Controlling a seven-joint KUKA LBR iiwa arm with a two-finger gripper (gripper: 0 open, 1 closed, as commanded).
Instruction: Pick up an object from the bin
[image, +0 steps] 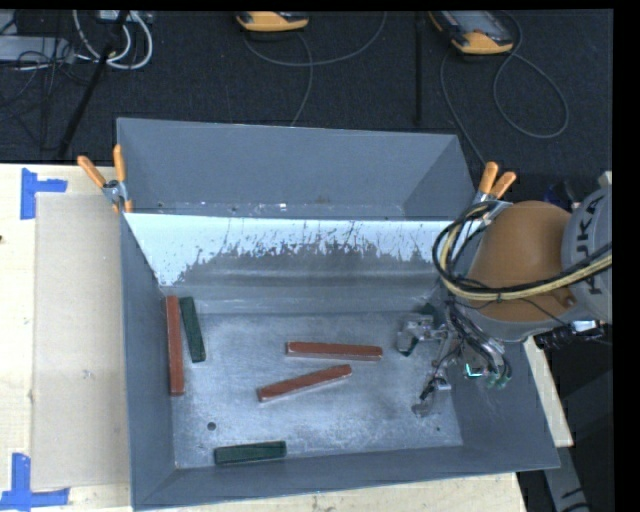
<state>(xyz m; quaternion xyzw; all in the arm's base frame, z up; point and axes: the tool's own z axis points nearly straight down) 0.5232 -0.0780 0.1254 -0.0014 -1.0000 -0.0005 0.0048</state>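
Bin (300, 180) holds 3 red-brown bars (333, 350), 2 dark green bars (250, 453); gripper (432, 390) at right, opening cannot be told.

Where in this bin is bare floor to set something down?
Bare floor: left of centre, between the left green stick and the lower brown stick; front right, between the front green stick and the gripper; the strip behind the upper brown stick. Mostly bare round the gripper.

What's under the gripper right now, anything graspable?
Bare bin floor shows below the gripper; the nearest brown stick lies apart from it, toward the bin's middle. The arm's orange cover hides the floor beneath it.
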